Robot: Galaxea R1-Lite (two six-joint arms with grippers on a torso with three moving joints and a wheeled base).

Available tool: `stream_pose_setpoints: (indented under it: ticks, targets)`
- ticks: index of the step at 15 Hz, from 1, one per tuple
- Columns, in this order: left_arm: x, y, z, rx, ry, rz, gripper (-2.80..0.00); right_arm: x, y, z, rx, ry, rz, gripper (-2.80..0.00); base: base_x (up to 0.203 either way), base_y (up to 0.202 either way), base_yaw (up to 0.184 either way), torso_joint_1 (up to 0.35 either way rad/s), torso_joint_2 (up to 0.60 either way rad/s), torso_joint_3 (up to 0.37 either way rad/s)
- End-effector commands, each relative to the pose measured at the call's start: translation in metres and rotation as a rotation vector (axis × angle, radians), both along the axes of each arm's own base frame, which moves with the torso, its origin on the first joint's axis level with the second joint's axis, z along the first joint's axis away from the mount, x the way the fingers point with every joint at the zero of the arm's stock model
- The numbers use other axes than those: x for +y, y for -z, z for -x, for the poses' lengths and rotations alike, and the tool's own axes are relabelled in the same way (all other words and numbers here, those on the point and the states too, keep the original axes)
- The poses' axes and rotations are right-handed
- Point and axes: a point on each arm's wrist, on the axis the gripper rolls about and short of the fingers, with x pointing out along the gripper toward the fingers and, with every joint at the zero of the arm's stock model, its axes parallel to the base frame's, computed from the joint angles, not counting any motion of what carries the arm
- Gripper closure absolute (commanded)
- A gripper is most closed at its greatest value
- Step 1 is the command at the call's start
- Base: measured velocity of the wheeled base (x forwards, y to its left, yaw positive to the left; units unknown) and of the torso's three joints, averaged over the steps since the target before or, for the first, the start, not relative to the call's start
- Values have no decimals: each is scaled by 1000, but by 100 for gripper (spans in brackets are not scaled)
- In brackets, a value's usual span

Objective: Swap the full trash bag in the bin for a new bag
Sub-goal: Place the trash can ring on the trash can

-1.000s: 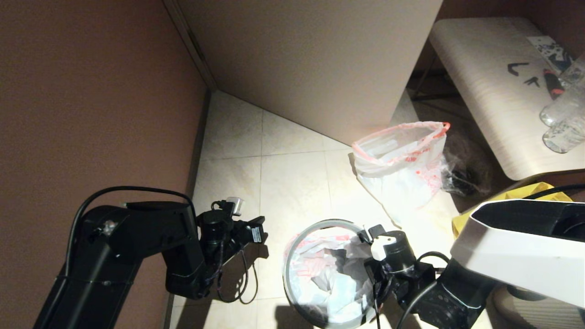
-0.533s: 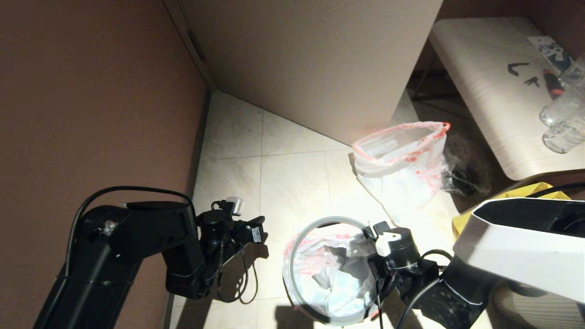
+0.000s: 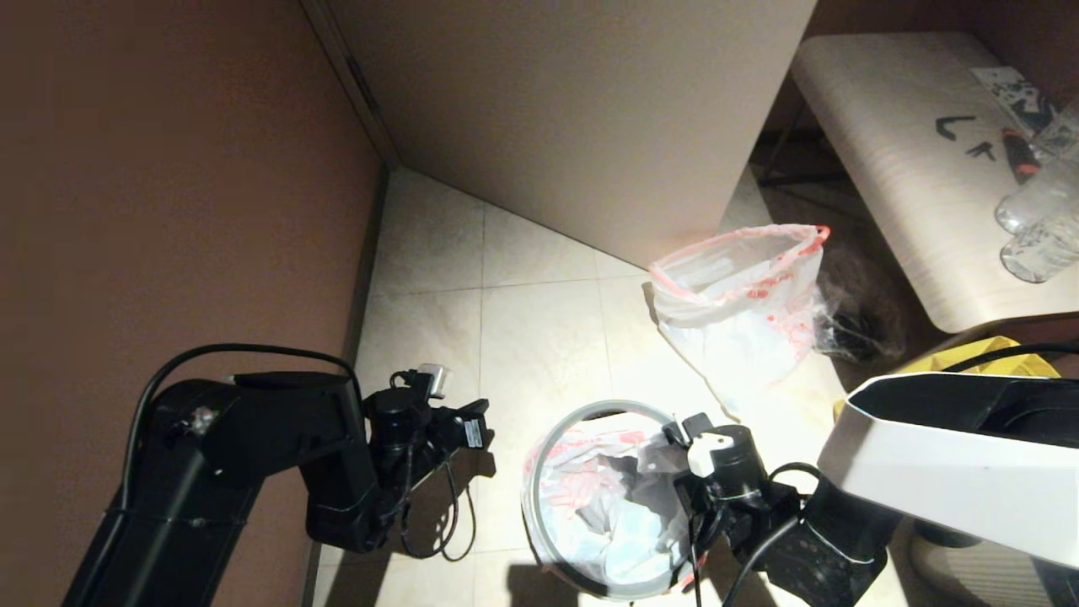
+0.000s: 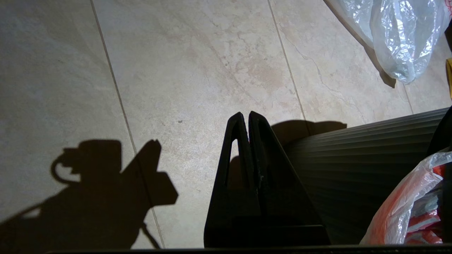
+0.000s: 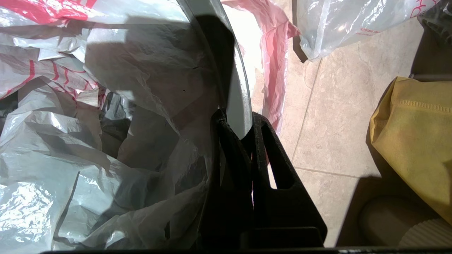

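The grey bin (image 3: 539, 539) stands on the floor at the bottom middle, its ribbed wall (image 4: 370, 151) next to my left gripper. The full trash bag (image 3: 603, 506) lies crumpled inside it, and its red hem (image 5: 273, 70) hangs outside. My right gripper (image 5: 236, 118) is shut on the thin grey hoop (image 5: 235, 81) at the bin's right side. The empty new bag (image 3: 742, 295) stands open-mouthed by the wall beyond the bin. To the left of the bin, my left gripper (image 4: 246, 114) hangs shut and empty over the tiles.
A small clear bag with dark items (image 3: 851, 324) lies right of the new bag. The yellow tote (image 5: 409, 134) sits close to my right arm. A pale table (image 3: 893, 169) with clear bottles (image 3: 1041, 219) is at the back right. Walls close off the left and back.
My right gripper, holding the hoop, swung a little to the right and came back left, and the hoop shifted with it over the bin. The left arm has not moved.
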Motion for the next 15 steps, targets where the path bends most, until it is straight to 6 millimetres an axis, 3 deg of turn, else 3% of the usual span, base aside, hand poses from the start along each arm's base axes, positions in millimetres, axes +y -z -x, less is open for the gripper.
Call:
stream_pose_setpoints:
  ticks: [1, 6, 7, 10, 15]
  targets:
    - [0, 0, 0, -6, 1, 4, 0, 1, 3, -1, 0, 1, 3, 0, 0, 0, 0, 0, 0, 0]
    - [0, 0, 0, -6, 1, 3, 0, 2, 4, -3, -1, 0, 3, 0, 0, 0, 0, 0, 0, 0]
    - [0, 0, 0, -6, 2, 3, 0, 2, 4, -3, -1, -1, 4, -280, 0, 0, 0, 0, 0, 0]
    - [0, 0, 0, -6, 2, 3, 0, 2, -1, -1, -10, -3, -1, -280, 0, 0, 0, 0, 0, 0]
    - [-1, -5, 3, -1, 11, 3, 0, -7, -41, 26, -48, -33, -15, -280, 0, 0, 0, 0, 0, 0]
